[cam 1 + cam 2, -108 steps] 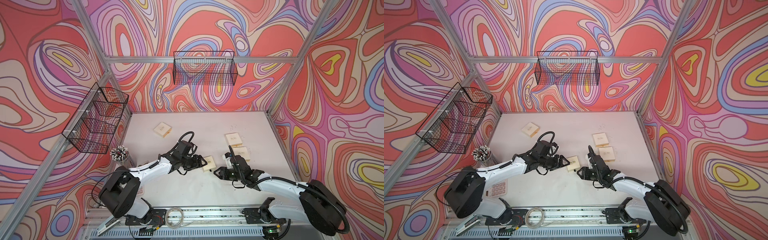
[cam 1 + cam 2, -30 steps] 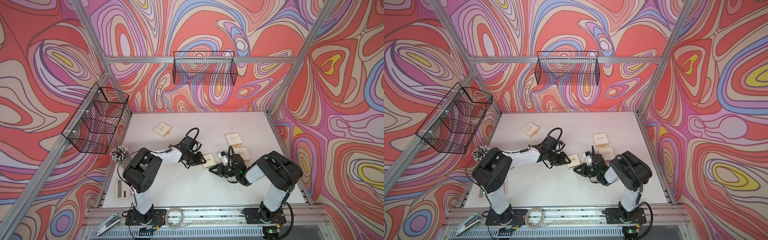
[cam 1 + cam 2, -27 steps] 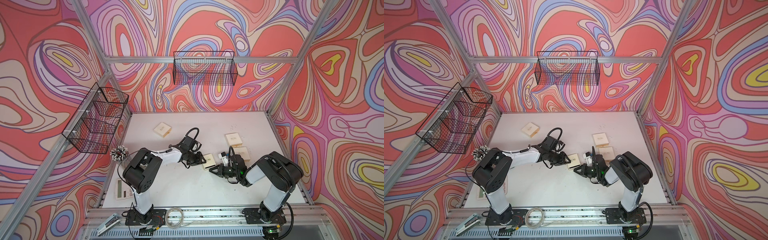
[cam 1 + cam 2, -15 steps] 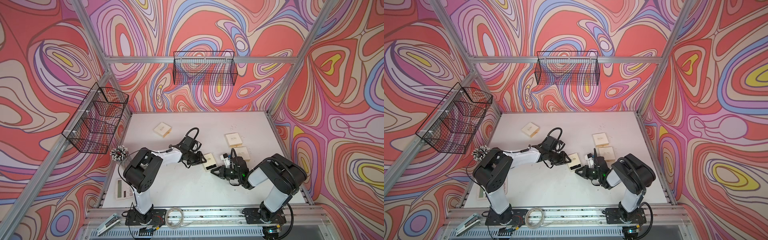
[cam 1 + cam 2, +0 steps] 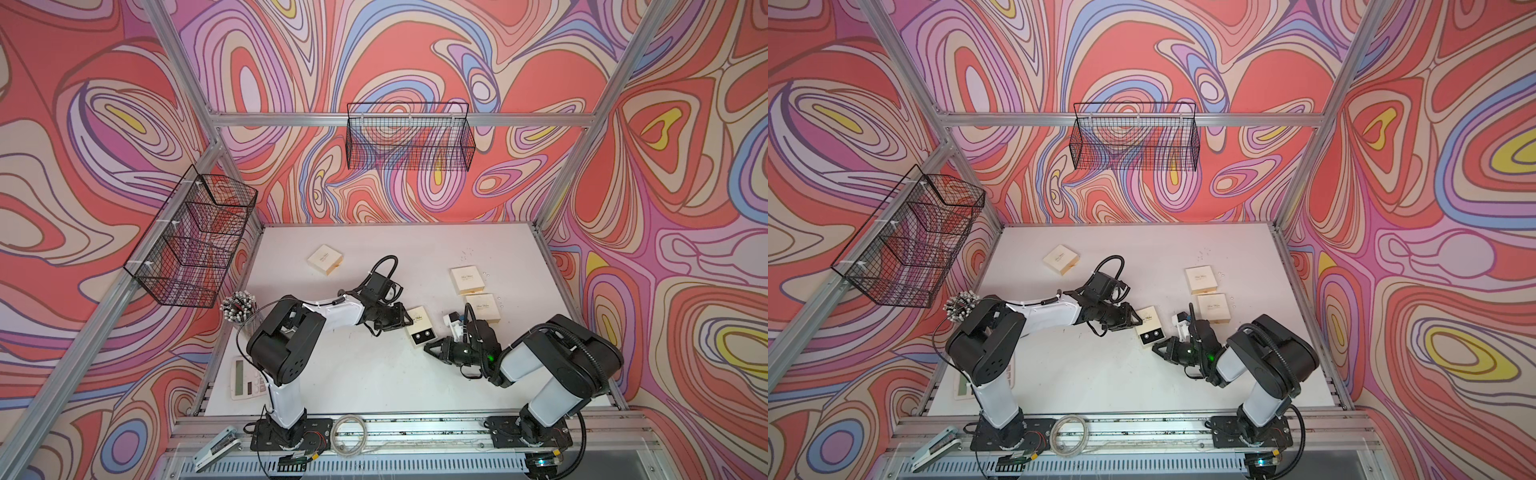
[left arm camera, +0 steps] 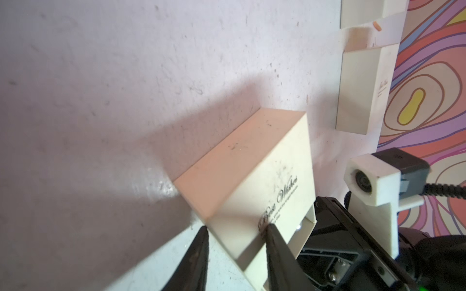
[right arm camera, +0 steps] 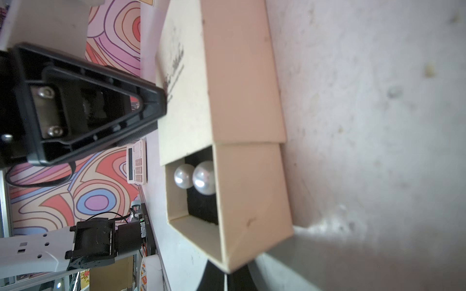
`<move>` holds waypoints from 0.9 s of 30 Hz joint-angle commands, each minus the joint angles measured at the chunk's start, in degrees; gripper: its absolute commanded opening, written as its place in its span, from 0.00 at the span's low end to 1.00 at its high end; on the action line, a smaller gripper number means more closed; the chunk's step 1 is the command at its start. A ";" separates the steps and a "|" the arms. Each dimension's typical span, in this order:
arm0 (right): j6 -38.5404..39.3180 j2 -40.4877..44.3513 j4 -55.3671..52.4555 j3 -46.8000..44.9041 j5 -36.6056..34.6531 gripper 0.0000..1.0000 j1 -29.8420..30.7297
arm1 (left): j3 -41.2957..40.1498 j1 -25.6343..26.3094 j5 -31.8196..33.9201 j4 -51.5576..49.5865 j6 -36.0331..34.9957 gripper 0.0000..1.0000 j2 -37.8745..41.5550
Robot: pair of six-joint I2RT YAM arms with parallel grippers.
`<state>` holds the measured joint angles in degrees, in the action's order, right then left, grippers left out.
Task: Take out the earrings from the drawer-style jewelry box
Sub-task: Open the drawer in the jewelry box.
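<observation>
Right wrist view: two glossy, pearl-like stud earrings [image 7: 195, 177] sit side by side on a black pad in the open drawer [image 7: 252, 196], which stands partway out of a cream cardboard drawer-style jewelry box [image 7: 239, 75] on the scuffed white tabletop [image 7: 378, 126]. The right gripper [image 7: 225, 279] is closed on the drawer's outer end, holding the drawer it has pulled out. A pale pink calculator [image 7: 137, 163] lies beyond the box.

The left wrist view hides the pad. It shows only a sliver of the drawer mouth with one bright glint. It does show the lettering, "Best Wishes" in black script on the box's top face. A smaller line beneath is too blurred to read. The left gripper [image 6: 234, 228] is partly open and pinches the box's sleeve, one finger on the lettered face and the other at the side wall by the table. The right arm's white-housed wrist camera [image 6: 363, 181] is just beyond.

In both top views the earrings are two pale dots on the dark pad [image 5: 422, 333] [image 5: 1152, 334], between the two grippers near the table's middle. Only these views show all three other cream boxes [image 5: 325, 259] [image 5: 467, 280] [image 5: 484, 307]. Their lid script is too small to read.
</observation>
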<state>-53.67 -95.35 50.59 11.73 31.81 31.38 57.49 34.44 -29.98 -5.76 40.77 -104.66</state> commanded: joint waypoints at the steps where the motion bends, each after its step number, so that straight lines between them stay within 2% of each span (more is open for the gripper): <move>1: -1.08 0.86 -1.18 -2.44 -1.56 0.00 0.50 | -2.30 -0.69 7.39 -3.15 0.51 0.37 -3.01; 13: -2.13 1.57 1.47 -5.90 -2.93 0.00 1.47 | -2.64 -0.69 7.01 -2.71 0.96 0.37 -2.64; 21: -2.28 1.61 1.45 -5.05 -3.18 0.01 2.20 | -3.11 -0.68 6.66 -2.15 1.28 0.37 -2.21; 27: -2.28 3.74 0.09 -5.05 -3.08 0.23 2.25 | -3.35 -0.69 6.16 -1.49 1.47 0.38 -2.21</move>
<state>-55.44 -92.55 54.17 7.42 29.76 33.26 56.58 34.41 -30.24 -3.86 41.89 -104.64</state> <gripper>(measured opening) 0.218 0.381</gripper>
